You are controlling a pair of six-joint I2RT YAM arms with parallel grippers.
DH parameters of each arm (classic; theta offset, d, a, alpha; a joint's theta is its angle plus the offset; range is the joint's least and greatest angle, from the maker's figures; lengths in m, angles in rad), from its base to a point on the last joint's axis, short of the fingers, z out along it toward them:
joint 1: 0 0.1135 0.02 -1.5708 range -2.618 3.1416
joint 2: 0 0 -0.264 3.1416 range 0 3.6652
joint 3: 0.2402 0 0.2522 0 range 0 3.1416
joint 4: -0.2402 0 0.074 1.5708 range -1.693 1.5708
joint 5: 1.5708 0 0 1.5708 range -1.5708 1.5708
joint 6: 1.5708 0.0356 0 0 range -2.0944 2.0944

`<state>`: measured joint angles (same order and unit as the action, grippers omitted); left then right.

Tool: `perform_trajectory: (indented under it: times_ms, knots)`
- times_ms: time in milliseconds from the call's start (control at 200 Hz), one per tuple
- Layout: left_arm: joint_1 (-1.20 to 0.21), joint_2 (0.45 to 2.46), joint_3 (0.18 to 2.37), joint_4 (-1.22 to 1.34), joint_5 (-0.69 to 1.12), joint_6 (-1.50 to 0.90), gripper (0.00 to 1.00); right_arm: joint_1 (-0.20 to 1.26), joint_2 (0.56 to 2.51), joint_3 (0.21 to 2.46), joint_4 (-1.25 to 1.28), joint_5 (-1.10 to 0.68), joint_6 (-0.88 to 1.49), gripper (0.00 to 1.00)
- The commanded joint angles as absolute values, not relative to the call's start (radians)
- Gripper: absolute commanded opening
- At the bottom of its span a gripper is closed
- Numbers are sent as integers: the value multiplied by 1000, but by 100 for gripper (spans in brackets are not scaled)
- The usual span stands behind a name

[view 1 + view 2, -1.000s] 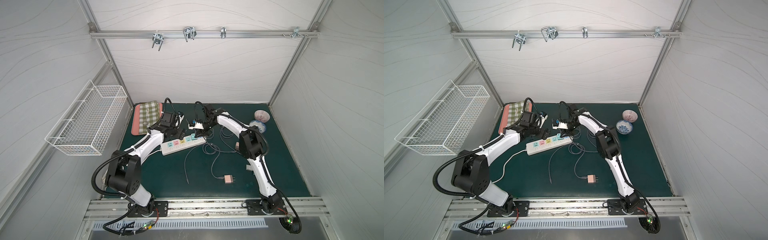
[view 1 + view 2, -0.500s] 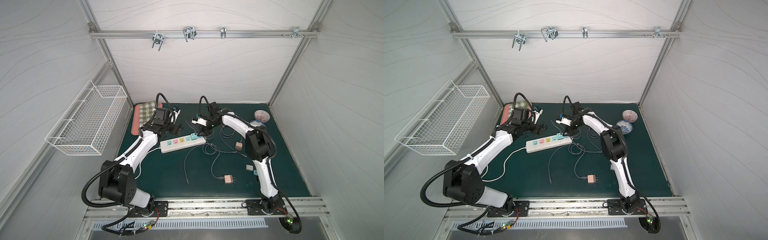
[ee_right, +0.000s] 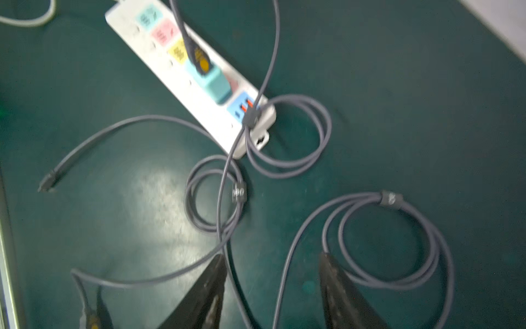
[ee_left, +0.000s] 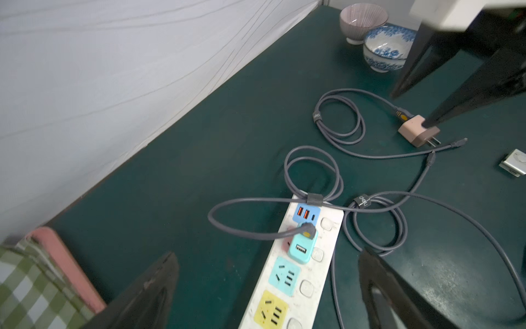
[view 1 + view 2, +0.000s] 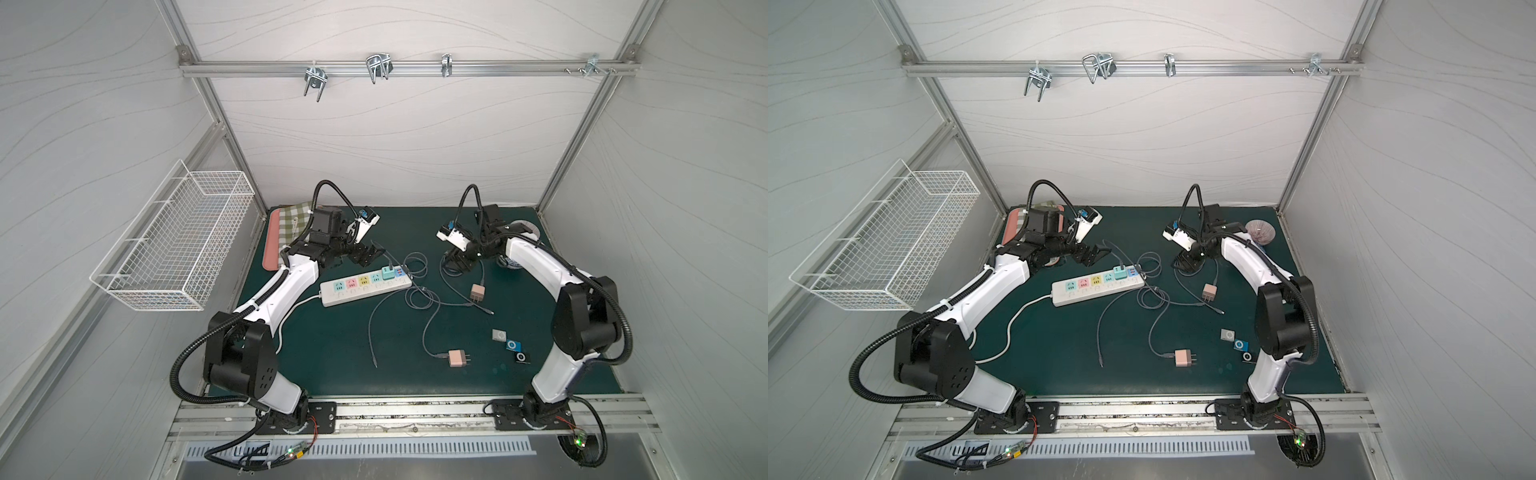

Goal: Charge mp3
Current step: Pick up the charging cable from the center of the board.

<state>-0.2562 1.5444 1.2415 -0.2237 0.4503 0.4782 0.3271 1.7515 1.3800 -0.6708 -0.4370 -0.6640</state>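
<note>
Both the left gripper (image 4: 267, 253) and the right gripper (image 3: 271, 255) stand released, holding nothing. The mp3 players (image 5: 513, 345) lie near the right edge of the table (image 5: 316, 365). The grey cables (image 4: 314, 198) overlap, so pulling one could drag the power strip (image 5: 365, 287). The table is dark green, with white walls around.

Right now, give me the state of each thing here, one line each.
left gripper, open, empty
right gripper, open, empty
teal adapter, plugged into power strip
far pink adapter, unplugged
near pink adapter, unplugged
silver mp3 player, unconnected
blue mp3 player, unconnected
black mp3 player, unconnected
</note>
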Motion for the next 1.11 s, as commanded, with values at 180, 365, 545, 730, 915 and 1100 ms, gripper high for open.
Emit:
perform_trajectory:
  times_ms: [180, 365, 545, 730, 915, 1100]
  knots:
    - [-304, 1652, 1381, -114, 543, 521, 99, 325, 1711, 1326, -663, -475, -660, 50]
    - [-336, 1659, 1354, -121, 542, 572, 99, 433, 1807, 1382, -689, -464, -643, 50]
    - [-336, 1620, 1301, -107, 492, 582, 98, 472, 1939, 1477, -610, -487, -480, 48]
    - [-318, 1558, 1236, -114, 437, 604, 97, 507, 2013, 1498, -580, -472, -503, 50]
    - [-278, 1500, 1173, -82, 428, 565, 95, 537, 2104, 1577, -628, -479, -484, 49]
    - [-261, 1463, 1143, -80, 410, 560, 94, 570, 2144, 1610, -649, -451, -493, 49]
